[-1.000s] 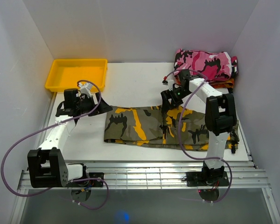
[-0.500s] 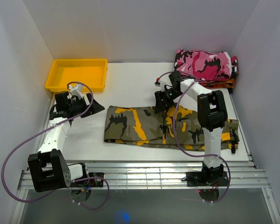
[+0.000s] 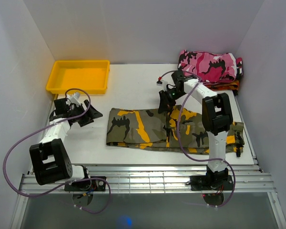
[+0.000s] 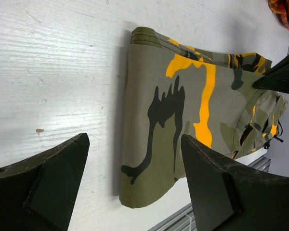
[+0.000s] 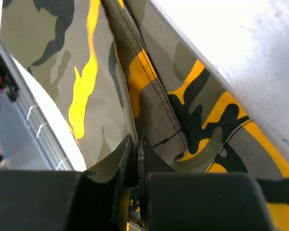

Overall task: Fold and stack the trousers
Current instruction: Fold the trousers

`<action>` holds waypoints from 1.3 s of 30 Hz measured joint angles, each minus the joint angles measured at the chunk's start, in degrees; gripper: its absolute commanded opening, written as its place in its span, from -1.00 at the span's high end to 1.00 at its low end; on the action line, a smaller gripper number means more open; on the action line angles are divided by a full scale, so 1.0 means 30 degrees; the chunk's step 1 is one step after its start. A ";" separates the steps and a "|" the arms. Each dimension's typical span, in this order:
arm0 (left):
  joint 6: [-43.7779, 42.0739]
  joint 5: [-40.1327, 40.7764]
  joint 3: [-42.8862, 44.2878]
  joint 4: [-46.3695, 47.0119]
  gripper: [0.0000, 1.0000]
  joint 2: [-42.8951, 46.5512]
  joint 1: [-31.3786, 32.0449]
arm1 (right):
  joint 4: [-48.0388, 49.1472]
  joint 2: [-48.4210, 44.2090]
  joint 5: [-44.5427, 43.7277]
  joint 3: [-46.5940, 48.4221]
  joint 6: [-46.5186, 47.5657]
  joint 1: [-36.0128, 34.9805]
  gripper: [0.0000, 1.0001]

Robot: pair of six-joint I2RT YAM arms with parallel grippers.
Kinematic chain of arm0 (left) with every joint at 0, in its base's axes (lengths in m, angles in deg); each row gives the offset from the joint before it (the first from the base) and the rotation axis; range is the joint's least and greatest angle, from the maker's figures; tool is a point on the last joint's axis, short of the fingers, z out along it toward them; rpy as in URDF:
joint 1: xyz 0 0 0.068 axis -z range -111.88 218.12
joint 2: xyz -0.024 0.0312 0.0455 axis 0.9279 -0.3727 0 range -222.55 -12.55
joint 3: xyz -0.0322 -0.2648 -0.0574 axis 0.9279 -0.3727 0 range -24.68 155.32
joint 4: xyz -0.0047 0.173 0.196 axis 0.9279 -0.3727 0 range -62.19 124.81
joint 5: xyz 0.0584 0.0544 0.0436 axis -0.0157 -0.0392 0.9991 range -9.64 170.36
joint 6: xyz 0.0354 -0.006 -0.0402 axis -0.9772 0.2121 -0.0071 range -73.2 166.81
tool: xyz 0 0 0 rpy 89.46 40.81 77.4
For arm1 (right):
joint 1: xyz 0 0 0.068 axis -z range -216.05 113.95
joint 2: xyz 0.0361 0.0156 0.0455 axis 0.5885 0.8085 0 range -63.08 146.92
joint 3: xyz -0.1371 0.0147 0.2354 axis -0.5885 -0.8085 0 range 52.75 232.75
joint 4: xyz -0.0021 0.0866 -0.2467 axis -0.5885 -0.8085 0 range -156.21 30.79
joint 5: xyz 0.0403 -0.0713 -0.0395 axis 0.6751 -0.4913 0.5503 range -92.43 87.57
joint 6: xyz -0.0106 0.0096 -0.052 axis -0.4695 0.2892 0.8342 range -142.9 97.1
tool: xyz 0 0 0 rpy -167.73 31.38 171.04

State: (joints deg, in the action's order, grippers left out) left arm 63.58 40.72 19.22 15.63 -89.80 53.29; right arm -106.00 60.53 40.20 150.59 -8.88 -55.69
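The trousers [image 3: 143,126] lie folded lengthwise across the table's middle, in olive camouflage with black and yellow-orange patches. My right gripper [image 3: 162,106] is down on their far edge near the middle. In the right wrist view its fingers [image 5: 135,140] are pressed together, shut on a fold of the trousers [image 5: 154,96] that runs into the tips. My left gripper [image 3: 88,117] hangs open to the left of the trousers' left end, apart from it. The left wrist view shows its jaws [image 4: 135,139] wide apart above the white table, with the trousers' [image 4: 164,110] end beyond them.
A yellow tray [image 3: 55,81] stands at the back left. A pink, white and black camouflage garment [image 3: 209,64] lies folded at the back right on an orange-red one [image 3: 229,86]. Metal rails [image 3: 148,179] run along the near table edge.
The right gripper slid left along the trousers' far edge and closed from open. The left arm drew back to the left, away from the trousers, still open.
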 measured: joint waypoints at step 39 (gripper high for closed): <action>0.1829 -0.7963 -0.1800 0.8094 0.33 -0.9020 0.0517 | 0.1596 -0.2681 -0.0321 -0.4335 0.0539 -0.1508 -0.82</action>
State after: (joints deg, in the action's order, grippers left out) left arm 69.07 16.83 13.82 39.91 -116.86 54.84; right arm -101.21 52.49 39.24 137.58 -7.26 -60.21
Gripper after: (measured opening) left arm 0.514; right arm 0.922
